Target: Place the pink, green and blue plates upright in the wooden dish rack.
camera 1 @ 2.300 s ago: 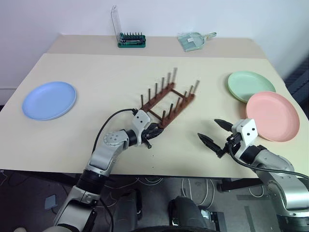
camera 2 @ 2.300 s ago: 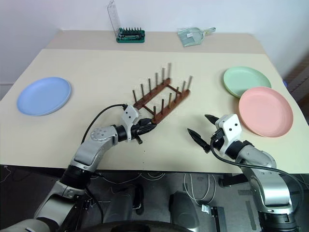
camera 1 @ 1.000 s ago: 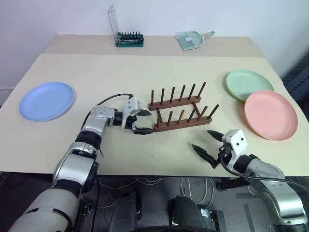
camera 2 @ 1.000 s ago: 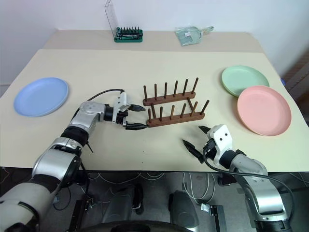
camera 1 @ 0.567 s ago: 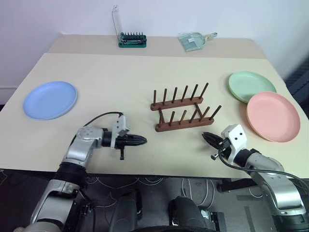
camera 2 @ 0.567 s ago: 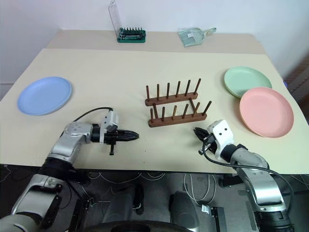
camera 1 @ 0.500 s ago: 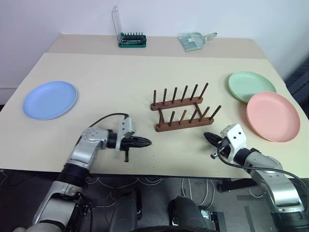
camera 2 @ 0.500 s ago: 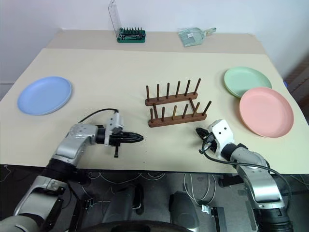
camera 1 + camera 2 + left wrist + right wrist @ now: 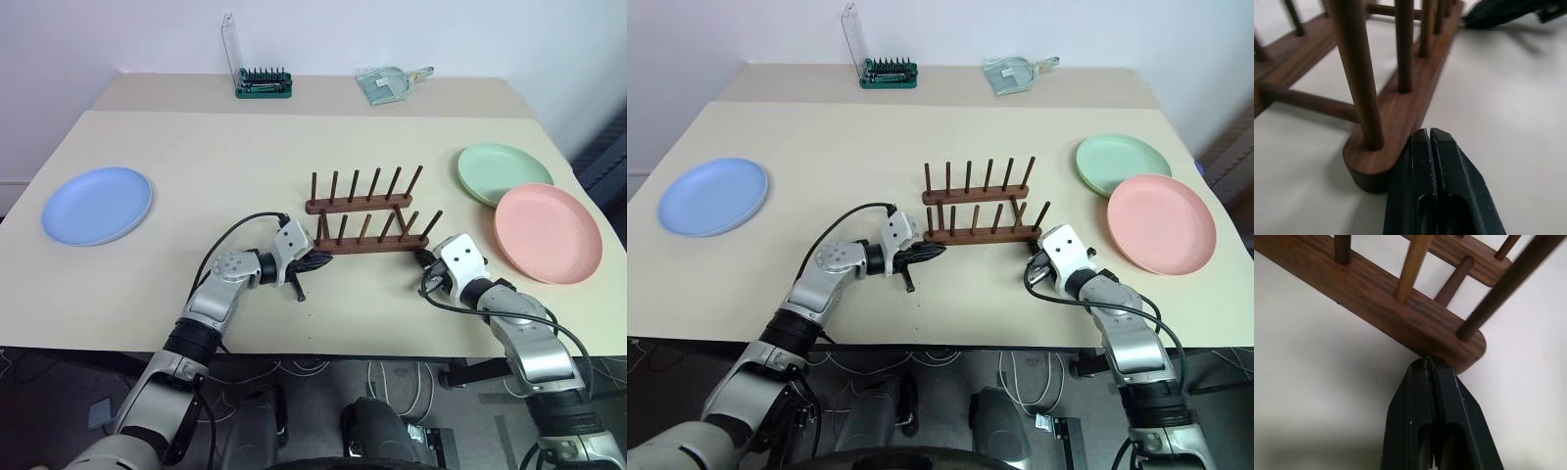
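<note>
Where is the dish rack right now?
In the head views the dish rack stands mid-table, bracketed by the shut left gripper at its left end and the shut right gripper at its right; the green plate lies further right.

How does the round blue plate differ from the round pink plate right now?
Colour: the round blue plate is pale blue, the round pink plate salmon pink. Side: the blue plate lies on the robot's left of the beige table, the pink plate on its right. Company: the blue plate lies alone; the pink plate overlaps the round green plate. Both lie flat, outside the dark brown wooden dish rack.
</note>
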`<state>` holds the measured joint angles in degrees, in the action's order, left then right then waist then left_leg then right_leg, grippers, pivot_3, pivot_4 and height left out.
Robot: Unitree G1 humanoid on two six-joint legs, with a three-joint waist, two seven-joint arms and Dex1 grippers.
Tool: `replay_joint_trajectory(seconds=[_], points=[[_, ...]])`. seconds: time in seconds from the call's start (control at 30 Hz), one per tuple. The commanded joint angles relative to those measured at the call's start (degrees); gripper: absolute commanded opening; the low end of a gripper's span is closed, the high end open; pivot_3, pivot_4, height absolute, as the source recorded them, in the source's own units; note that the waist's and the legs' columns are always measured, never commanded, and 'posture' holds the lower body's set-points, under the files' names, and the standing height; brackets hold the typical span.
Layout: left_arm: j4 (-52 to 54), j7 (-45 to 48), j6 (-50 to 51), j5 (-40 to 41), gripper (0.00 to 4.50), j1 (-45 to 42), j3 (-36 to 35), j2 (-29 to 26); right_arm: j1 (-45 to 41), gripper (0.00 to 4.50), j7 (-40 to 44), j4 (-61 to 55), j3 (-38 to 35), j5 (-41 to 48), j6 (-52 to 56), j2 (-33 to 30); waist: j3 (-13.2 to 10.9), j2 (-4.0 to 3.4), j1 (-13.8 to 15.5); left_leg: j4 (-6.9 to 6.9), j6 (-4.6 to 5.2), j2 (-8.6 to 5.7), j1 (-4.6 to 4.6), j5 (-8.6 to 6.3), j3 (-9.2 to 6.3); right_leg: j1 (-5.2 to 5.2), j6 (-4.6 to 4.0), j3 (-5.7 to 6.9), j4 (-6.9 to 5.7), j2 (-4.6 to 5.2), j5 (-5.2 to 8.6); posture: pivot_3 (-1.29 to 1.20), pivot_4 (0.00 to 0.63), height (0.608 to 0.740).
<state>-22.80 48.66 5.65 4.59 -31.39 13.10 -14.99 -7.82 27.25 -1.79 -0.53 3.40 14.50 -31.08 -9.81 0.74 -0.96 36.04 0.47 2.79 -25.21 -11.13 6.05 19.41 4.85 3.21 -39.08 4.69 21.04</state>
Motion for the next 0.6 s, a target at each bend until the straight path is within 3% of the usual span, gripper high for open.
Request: replay_joint_trajectory(seconds=[0.03, 0.6], points=[[-4.14, -3.77, -1.01, -0.97, 0.05, -1.08, -2.22, 0.05, -1.63, 0.0, -1.04, 2.55, 0.26, -1.33, -0.59, 0.92, 0.0, 0.0, -0.07, -0.01, 0.0, 0.0, 0.0, 0.0, 0.0, 0.0, 0.0, 0.0, 0.0, 0.0, 0.0, 0.0, 0.15, 0.732], [-9.17, -6.2, -4.55, -1.22, 0.05, -3.12, -3.38, 0.02, -6.55, 0.0, -1.84, 8.26, 0.62, -3.65, -4.06, 2.77, 0.0, 0.0, -0.13, -0.03, -0.29, 0.0, 0.03, 0.17, 0.01, -0.01, 0.0, 0.0, -0.01, -0.01, 0.0, 0.0, 0.15, 0.732]])
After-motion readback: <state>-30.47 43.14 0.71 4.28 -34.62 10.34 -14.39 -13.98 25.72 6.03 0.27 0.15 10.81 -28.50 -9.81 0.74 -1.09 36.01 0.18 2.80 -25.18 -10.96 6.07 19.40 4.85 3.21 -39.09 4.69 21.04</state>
